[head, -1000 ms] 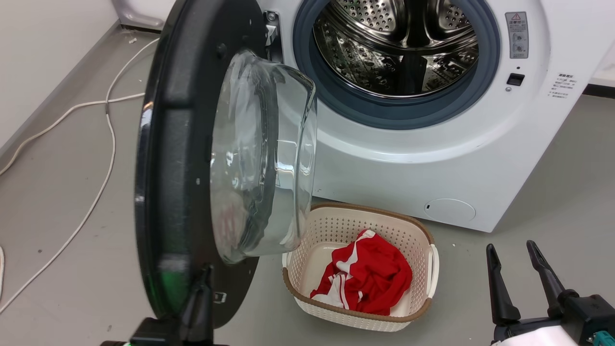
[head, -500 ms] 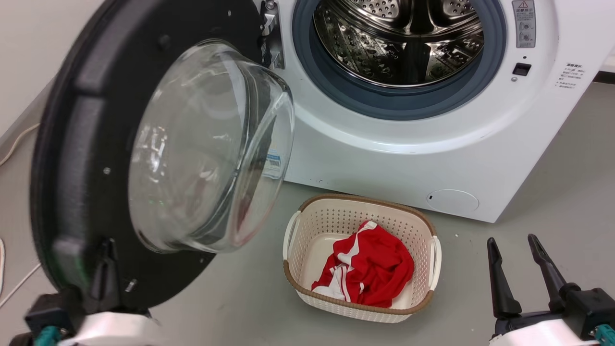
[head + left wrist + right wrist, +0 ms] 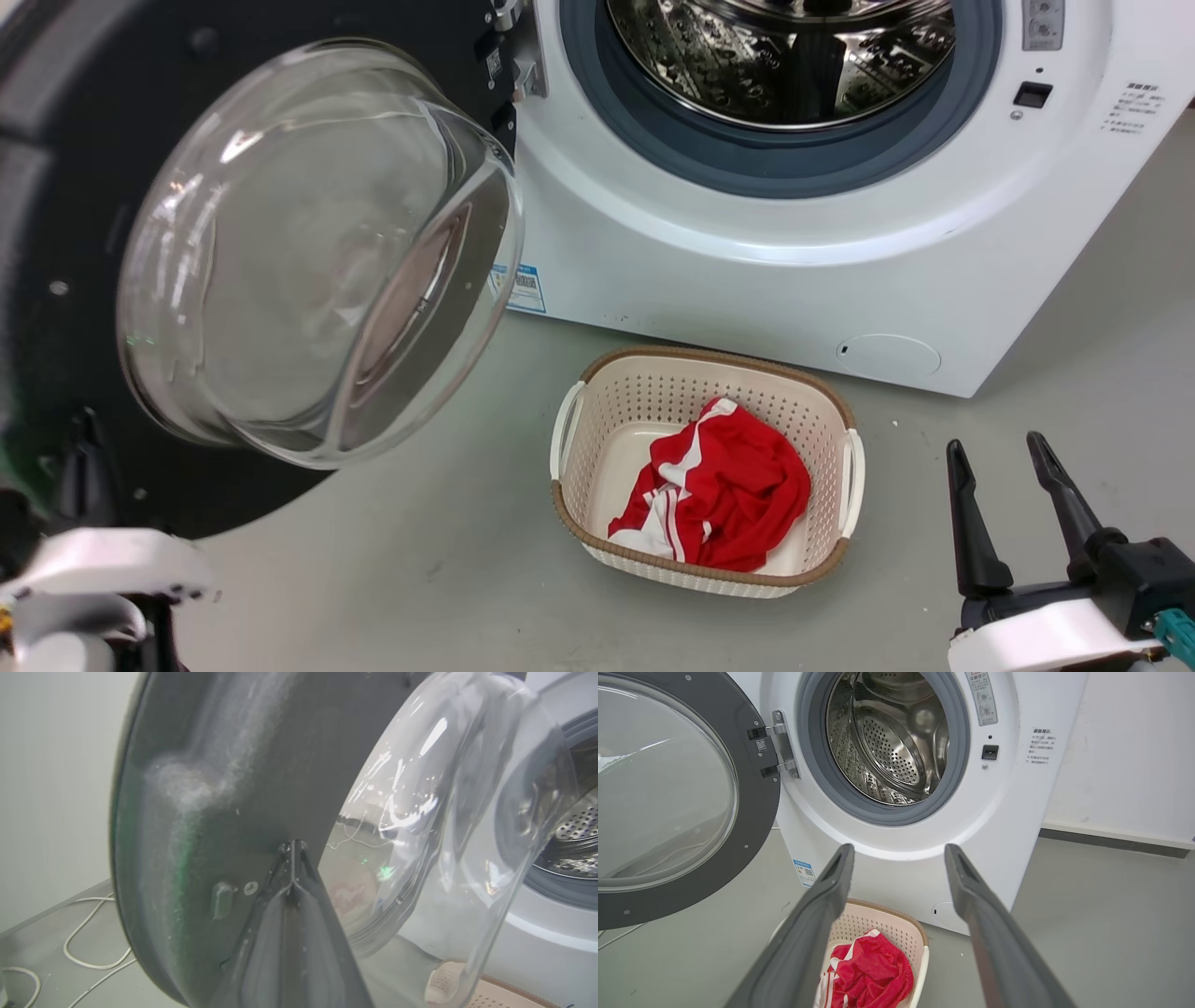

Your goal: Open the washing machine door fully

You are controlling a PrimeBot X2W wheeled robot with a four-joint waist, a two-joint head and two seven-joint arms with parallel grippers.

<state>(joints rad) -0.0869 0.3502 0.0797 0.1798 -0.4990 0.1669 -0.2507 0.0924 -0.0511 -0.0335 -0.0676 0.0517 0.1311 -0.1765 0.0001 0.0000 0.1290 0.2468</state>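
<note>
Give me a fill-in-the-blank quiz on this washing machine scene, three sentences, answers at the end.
1. In the head view, the washing machine door hangs on the ____ side of the drum mouth.
2. The basket holds a ____ garment.
3. The right gripper is ____, holding nothing.
Answers: left; red; open.
</note>
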